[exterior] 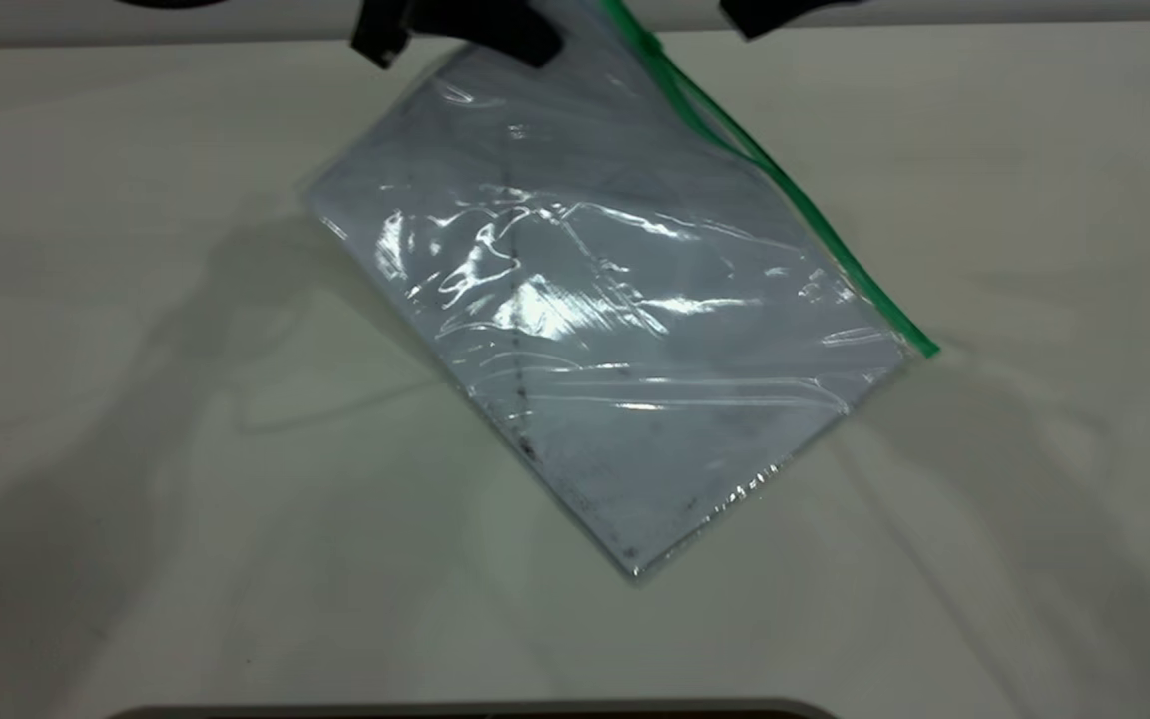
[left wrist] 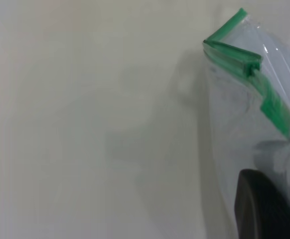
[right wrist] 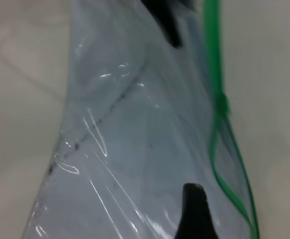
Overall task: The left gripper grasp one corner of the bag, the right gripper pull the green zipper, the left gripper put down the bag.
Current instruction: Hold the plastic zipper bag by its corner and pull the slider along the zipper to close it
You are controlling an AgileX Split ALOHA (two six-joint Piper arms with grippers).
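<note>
The clear bag [exterior: 595, 330], with white paper and a dark streak inside, hangs tilted: its far end is lifted and its near corner rests on the table. My left gripper [exterior: 455, 30] is shut on the far end next to the green-edged corner [left wrist: 229, 47]; one of its fingers [left wrist: 264, 209] shows against the plastic. The green zipper [exterior: 815, 220] runs down the right edge. Its slider tab [right wrist: 222, 105] sits partway along, and the strip is split into two lines on the side nearer my right gripper [exterior: 775, 12]. That gripper is open above the bag and apart from the slider, with one finger [right wrist: 195, 214] in view.
The white table [exterior: 136, 399] lies bare to the left, right and front of the bag. A dark rim [exterior: 475, 711] shows at the near edge. The left gripper also shows in the right wrist view [right wrist: 165, 20].
</note>
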